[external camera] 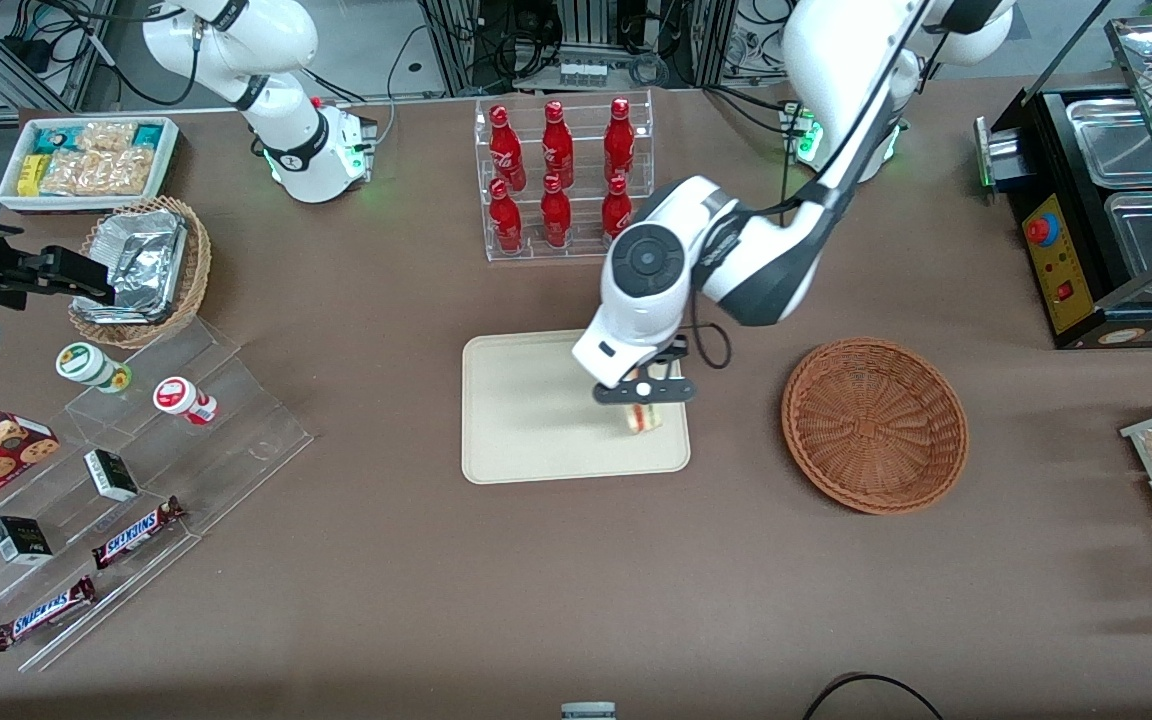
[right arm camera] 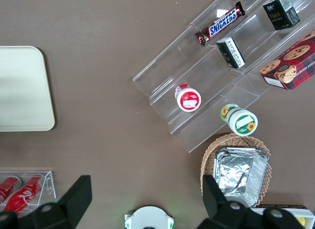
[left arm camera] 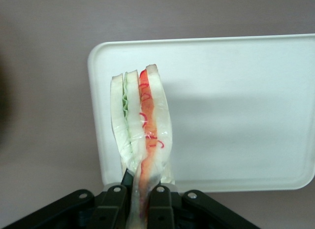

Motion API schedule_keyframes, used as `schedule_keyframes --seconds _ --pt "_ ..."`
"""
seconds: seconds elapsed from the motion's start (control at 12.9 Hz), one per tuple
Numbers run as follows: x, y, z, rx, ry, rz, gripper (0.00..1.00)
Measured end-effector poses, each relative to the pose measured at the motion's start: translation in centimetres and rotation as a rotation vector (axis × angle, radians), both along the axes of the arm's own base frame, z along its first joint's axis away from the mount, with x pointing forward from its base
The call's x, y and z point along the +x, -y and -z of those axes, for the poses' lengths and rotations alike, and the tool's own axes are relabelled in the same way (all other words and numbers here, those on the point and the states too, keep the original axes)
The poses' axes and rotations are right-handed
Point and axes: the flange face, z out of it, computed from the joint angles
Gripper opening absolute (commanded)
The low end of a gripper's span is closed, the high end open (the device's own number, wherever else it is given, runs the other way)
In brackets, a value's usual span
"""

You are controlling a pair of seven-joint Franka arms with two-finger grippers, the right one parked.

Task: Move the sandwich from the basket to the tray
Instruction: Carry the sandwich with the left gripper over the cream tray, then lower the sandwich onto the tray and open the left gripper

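My left gripper (external camera: 644,397) hangs over the cream tray (external camera: 526,410), near the tray's edge that faces the basket. It is shut on the sandwich (external camera: 643,418), a pale bread wedge with red and green filling. In the left wrist view the sandwich (left arm camera: 141,125) sticks out from between the black fingers (left arm camera: 112,209), pinched at its end, with the tray (left arm camera: 236,111) below it. Whether the sandwich touches the tray I cannot tell. The reddish-brown wicker basket (external camera: 874,424) sits beside the tray, toward the working arm's end, with nothing in it.
A clear rack of red bottles (external camera: 561,178) stands farther from the front camera than the tray. Toward the parked arm's end are a tan basket with foil containers (external camera: 141,268), a white snack bin (external camera: 88,160) and acrylic steps with snacks (external camera: 116,480). A black food warmer (external camera: 1106,210) stands at the working arm's end.
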Motion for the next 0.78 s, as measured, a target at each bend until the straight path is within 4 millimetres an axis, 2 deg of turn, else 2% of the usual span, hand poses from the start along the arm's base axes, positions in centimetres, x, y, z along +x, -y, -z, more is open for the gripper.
schedule_keyframes --seconds 0.16,0.47,0.62,0.78 --pt "-0.4 1.9 2.8 -0.03 0.021 0.013 0.0" --pt "-3.3 6.7 7.5 -0.071 0.044 0.024 0.0" --pt "-3.8 7.4 8.8 -0.065 0.035 0.031 0.0" --pt "-4.0 7.6 9.0 -0.051 0.046 0.051 0.0"
